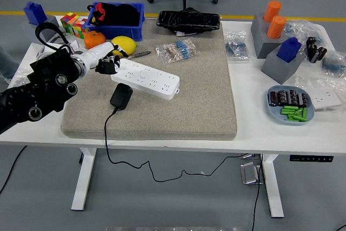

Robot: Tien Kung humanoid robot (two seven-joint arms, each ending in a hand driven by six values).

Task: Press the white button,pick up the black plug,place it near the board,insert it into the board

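The left arm [38, 93] enters from the left edge and reaches over the table [254, 112]. The left hand [107, 60] is positioned at the upper-left end of the white power strip [145, 79]; its dark fingers [108, 66] are curled downward over that end and grasp nothing. Whether a fingertip contacts the strip's button cannot be determined.

Behind the hand are an orange [94, 39], a yellow lemon [124, 45], a coloured cube [73, 24] and a blue bin [116, 20].

The power strip lies flat on the grey mat [178, 117]. Its long axis runs diagonally, from upper left near the hand to lower right toward the mat centre.

The black plug [120, 97] lies on the mat just below the strip, close to it. Its long axis runs roughly toward and away from the near table edge, tilted slightly. Its black cable [108, 133] exits the near end and drops over the table edge.

Further right: a bag of small parts [175, 51], a black tray [188, 20], a grey block [275, 47] carrying two orange cylinders, another carrying a blue piece, and a blue plate [289, 106] with green pieces.
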